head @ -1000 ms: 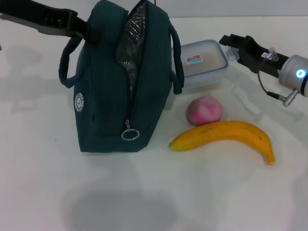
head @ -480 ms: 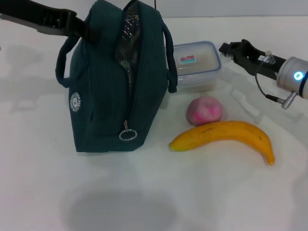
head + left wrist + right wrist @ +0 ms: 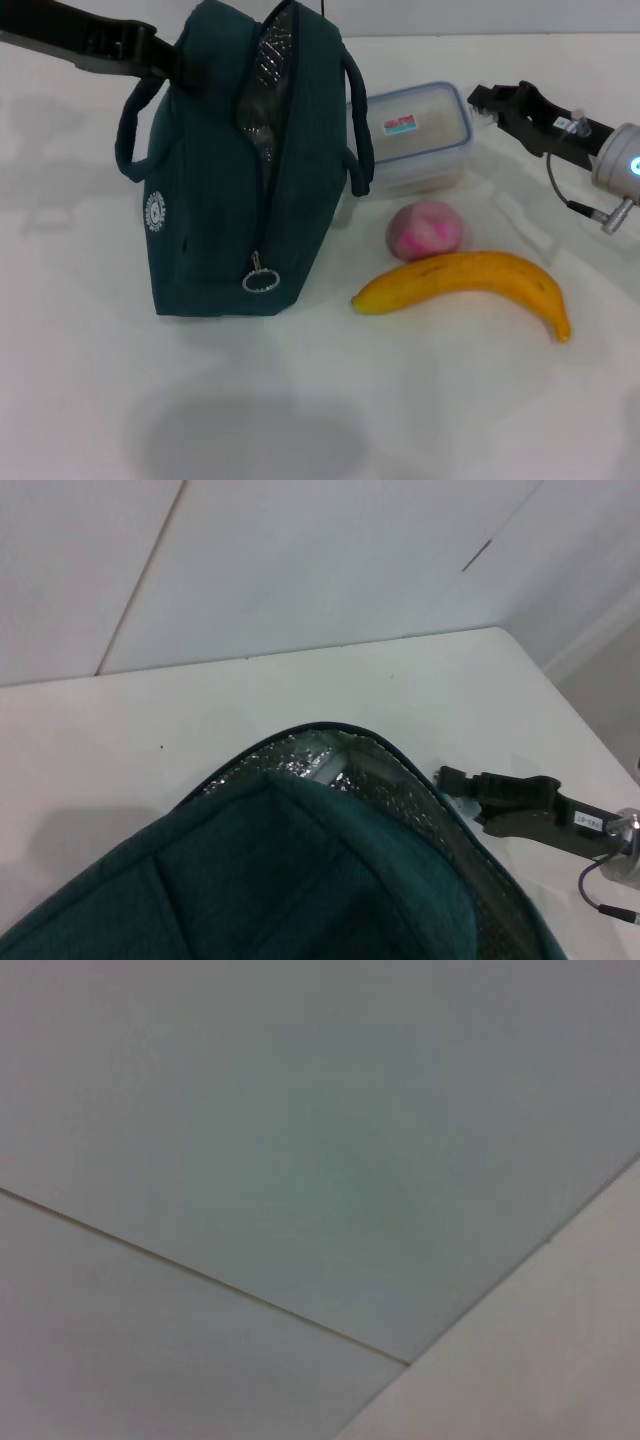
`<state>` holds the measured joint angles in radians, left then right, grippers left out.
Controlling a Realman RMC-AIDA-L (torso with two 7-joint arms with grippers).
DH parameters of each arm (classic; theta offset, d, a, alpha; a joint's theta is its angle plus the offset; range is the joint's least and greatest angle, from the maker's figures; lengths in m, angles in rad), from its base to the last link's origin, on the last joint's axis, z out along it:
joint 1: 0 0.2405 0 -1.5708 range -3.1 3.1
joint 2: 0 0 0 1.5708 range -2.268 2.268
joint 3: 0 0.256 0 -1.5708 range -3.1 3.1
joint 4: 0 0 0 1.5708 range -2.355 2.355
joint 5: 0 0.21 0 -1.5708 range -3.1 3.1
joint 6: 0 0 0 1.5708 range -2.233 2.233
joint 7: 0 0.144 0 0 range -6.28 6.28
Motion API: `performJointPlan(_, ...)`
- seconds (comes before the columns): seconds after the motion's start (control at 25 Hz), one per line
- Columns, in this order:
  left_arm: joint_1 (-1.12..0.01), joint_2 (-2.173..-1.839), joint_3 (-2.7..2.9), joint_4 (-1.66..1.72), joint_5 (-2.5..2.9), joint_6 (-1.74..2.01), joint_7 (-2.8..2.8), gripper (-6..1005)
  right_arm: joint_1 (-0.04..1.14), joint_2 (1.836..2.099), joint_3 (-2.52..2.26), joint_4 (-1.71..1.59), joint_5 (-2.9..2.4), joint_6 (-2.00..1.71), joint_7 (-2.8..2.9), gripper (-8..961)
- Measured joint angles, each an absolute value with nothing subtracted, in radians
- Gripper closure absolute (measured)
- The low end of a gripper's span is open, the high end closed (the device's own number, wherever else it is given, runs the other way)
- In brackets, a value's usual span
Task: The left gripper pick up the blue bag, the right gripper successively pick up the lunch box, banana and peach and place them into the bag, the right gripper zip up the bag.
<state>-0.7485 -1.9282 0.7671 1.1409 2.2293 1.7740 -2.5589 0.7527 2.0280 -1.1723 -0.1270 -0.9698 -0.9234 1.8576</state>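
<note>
Lunch box (image 3: 417,133) near the bench's far edge, beside the bag (image 3: 240,170): rigid, slick, likely light; best pinched across the lid rim. Right gripper (image 3: 487,101) close by, jaws' state unclear; left gripper (image 3: 165,58) gripping the bag

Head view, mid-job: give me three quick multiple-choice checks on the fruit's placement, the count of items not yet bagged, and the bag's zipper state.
1. Where is the peach?
A. inside the blue bag
B. on the table between the lunch box and the banana
C. in the right gripper

2. How many task items sit outside the blue bag?
A. one
B. two
C. three

3. What state is the bag's zipper in?
A. unzipped, foil lining showing
B. fully zipped
C. pull torn off

Answers:
1. B: the peach lies on the table just in front of the lunch box, with the banana nearer the camera.
2. C: box, peach and banana all rest on the table.
3. A: silver lining shows through the gap, and the ring pull hangs at the low end.
</note>
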Motion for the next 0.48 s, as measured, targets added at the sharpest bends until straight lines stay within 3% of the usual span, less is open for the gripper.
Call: performJointPlan(0.48, -0.749, -1.922, 0.763, 1.121, 2.228, 1.772, -2.559, 963, 0.610, 2.028, -1.167, -0.157, -0.798, -1.084, 1.773, 846)
